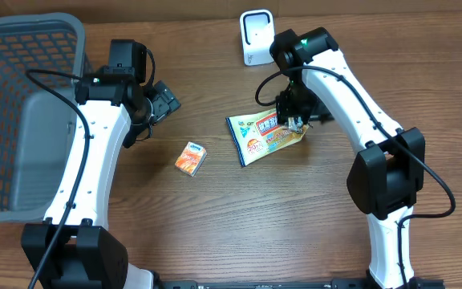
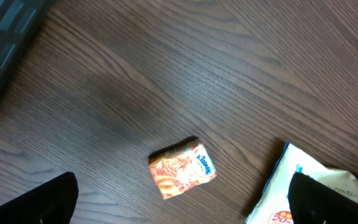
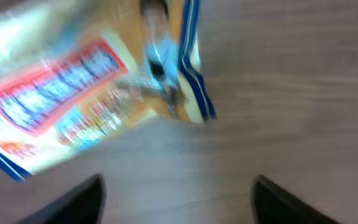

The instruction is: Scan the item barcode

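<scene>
Lying just ahead of the right gripper, whose jaws are closing, the snack packet is judged light, crinkly, slippery; its sealed edge is best pinched.

The dark wood-grain table bears a grey mesh basket at its left end, a small white scanner by the far edge, a blue, white and orange snack packet near the middle, and an orange tissue pack lying left of it, apart.
</scene>
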Action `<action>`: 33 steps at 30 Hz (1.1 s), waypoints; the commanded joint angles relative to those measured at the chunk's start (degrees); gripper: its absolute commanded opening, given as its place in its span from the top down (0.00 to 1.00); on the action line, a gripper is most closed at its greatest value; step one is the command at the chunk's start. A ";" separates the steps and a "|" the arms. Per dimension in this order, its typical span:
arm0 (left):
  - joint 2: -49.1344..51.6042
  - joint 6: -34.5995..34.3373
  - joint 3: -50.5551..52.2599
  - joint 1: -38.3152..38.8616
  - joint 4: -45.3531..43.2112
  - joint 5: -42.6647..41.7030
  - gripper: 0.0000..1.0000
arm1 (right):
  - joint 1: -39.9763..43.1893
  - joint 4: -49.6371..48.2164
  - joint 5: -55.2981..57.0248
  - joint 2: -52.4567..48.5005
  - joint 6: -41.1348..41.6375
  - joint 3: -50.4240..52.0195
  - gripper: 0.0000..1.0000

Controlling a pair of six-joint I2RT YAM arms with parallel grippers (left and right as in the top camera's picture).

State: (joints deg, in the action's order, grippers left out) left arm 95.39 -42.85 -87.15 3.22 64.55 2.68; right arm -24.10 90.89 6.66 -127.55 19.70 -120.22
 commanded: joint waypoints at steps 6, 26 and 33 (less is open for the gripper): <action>-0.52 1.09 -0.96 -0.22 -0.07 0.90 0.00 | -0.04 -14.12 -12.15 -0.28 0.02 -0.74 0.89; -0.52 1.09 -0.96 -0.22 -0.07 0.90 0.00 | 0.26 -15.61 -5.29 0.72 0.17 9.49 0.96; -0.52 1.09 -0.96 -0.22 -0.07 0.90 0.00 | 0.04 -14.10 -17.75 0.61 -0.46 -0.09 0.96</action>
State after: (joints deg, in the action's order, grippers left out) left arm 95.39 -42.85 -87.15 3.22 64.55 2.68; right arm -23.99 78.15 -5.10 -127.46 19.46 -120.66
